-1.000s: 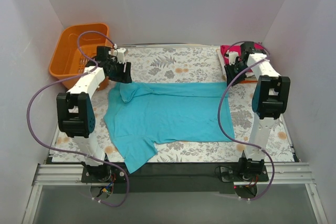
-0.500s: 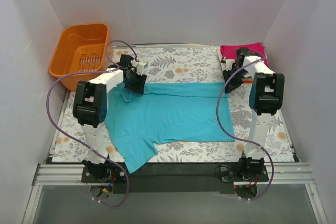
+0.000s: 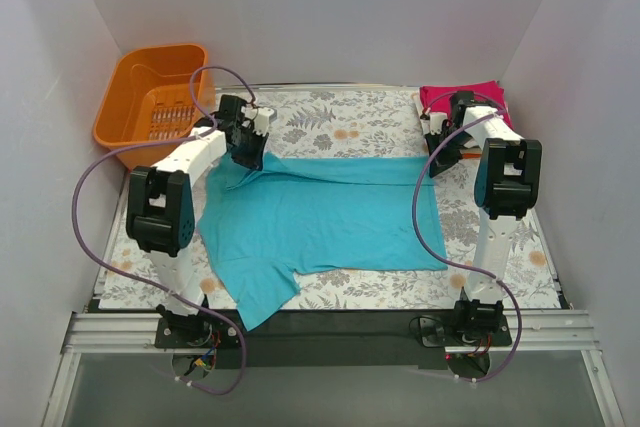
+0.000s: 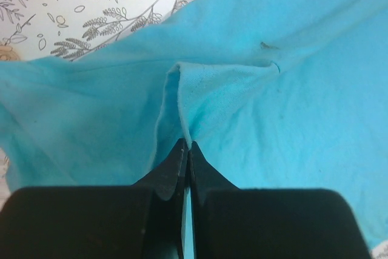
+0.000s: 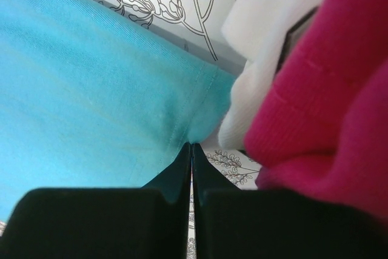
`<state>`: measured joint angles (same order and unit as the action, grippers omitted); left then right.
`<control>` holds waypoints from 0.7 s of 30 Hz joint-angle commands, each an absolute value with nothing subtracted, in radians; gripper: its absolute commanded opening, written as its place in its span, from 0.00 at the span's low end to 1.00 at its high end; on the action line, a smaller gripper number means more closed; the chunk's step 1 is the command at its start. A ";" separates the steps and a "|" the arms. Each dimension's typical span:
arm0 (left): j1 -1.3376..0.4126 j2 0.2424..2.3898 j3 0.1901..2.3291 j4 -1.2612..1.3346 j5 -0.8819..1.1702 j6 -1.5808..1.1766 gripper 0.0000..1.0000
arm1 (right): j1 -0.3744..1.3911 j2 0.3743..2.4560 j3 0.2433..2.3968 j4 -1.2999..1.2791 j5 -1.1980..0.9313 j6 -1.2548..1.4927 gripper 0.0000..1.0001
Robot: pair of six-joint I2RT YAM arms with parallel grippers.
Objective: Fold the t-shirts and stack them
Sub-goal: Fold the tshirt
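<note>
A teal t-shirt [image 3: 320,217] lies spread flat across the middle of the floral table. My left gripper [image 3: 247,152] is at its far left corner; in the left wrist view the gripper [image 4: 187,147] is shut on a raised fold of the teal t-shirt [image 4: 273,107]. My right gripper [image 3: 437,163] is at the far right corner, and in the right wrist view the gripper [image 5: 191,147] is shut on the hem of the teal t-shirt [image 5: 91,101]. A folded magenta t-shirt [image 3: 482,97] lies at the back right, on top of a white one [image 5: 267,53].
An orange plastic basket [image 3: 128,107] stands at the back left corner, beside the left arm. White walls close in the table on three sides. The magenta t-shirt [image 5: 330,89] presses close to the right gripper's right side.
The left gripper swung from the basket side to the shirt's far left corner and shut on a fold. The right gripper dropped to the far right corner and shut on the hem.
</note>
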<state>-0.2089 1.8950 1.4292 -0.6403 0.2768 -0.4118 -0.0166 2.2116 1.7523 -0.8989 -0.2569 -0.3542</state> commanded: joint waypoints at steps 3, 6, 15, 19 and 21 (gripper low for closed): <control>-0.210 1.769 1.378 -0.752 0.314 -0.365 0.00 | -0.011 2.151 1.766 -0.925 -0.259 -0.377 0.01; -0.219 1.752 1.330 -0.758 0.318 -0.360 0.00 | -0.012 2.146 1.746 -0.927 -0.247 -0.388 0.01; -0.250 1.764 1.244 -0.720 0.293 -0.426 0.01 | -0.014 2.140 1.740 -0.928 -0.225 -0.408 0.01; -0.241 1.746 1.250 -0.687 0.267 -0.463 0.34 | -0.014 2.152 1.749 -0.937 -0.236 -0.407 0.01; -0.223 1.733 1.290 -0.677 0.284 -0.480 0.41 | -0.014 2.157 1.753 -0.942 -0.239 -0.407 0.01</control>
